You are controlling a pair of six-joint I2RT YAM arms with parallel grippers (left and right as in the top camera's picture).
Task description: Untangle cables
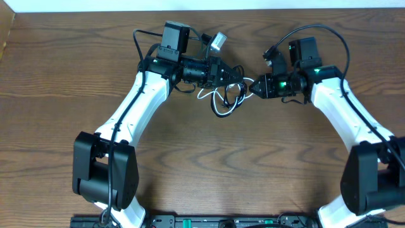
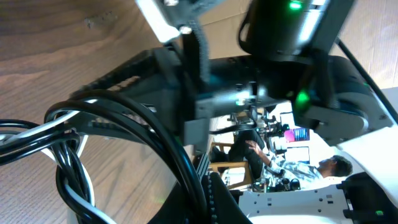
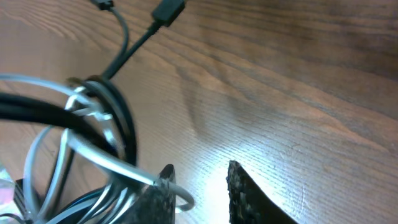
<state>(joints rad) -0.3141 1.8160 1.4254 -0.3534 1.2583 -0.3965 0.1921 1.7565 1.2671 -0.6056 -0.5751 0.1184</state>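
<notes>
Cables (image 1: 226, 96) bunched between both claws in the air; right claw (image 3: 199, 179) released beside white cord (image 3: 112, 160); left claw (image 1: 239, 80), can't tell.

**Even light, blurred wrist views**

The table (image 1: 202, 171) is lit evenly from overhead, with faint shadows. In the right wrist view a pale glare is seen just beside the cables (image 3: 121, 124), which are rendered soft.
</notes>
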